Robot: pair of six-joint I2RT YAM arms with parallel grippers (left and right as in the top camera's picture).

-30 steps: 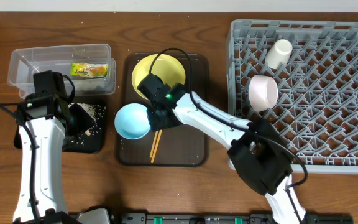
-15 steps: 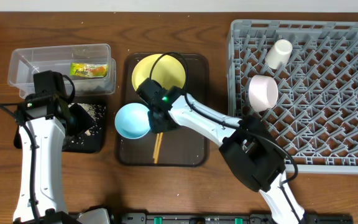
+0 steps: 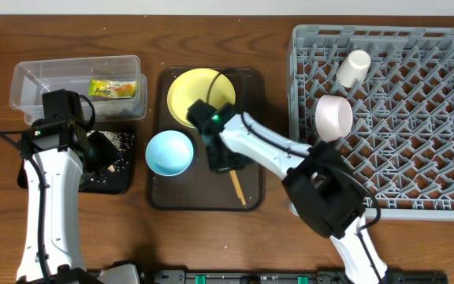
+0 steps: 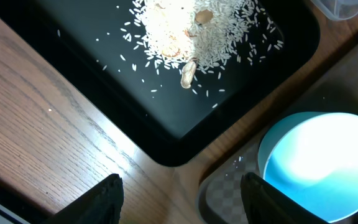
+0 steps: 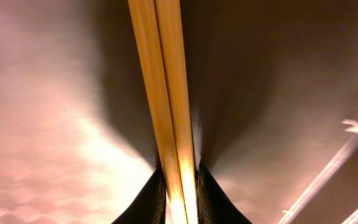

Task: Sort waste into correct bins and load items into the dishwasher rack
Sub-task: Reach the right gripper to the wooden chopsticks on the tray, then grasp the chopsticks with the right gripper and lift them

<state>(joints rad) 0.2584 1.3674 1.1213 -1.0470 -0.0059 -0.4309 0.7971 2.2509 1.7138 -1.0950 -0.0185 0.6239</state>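
My right gripper (image 3: 224,162) is shut on the wooden chopsticks (image 3: 237,188), held over the dark brown tray (image 3: 251,197); in the right wrist view the chopsticks (image 5: 163,93) run up between the jaws (image 5: 179,193). The light blue bowl (image 3: 169,152) and yellow plate (image 3: 191,91) sit on that tray. My left gripper (image 4: 179,199) is open and empty beside the black tray (image 4: 73,87) holding rice scraps (image 4: 191,31). The blue bowl (image 4: 322,162) shows at its right. The wrapper (image 3: 113,89) lies in the clear box (image 3: 30,83). A white cup (image 3: 355,67) and a light pink bowl (image 3: 334,117) are in the grey rack (image 3: 416,134).
The wooden table (image 3: 117,229) shows in front of the trays. The black tray (image 3: 105,177) lies just in front of the clear box at the left, partly under my left arm.
My right gripper has swung right and toward the front with the chopsticks, turning them so their free end now points front-right instead of front-left. The left arm has not moved.
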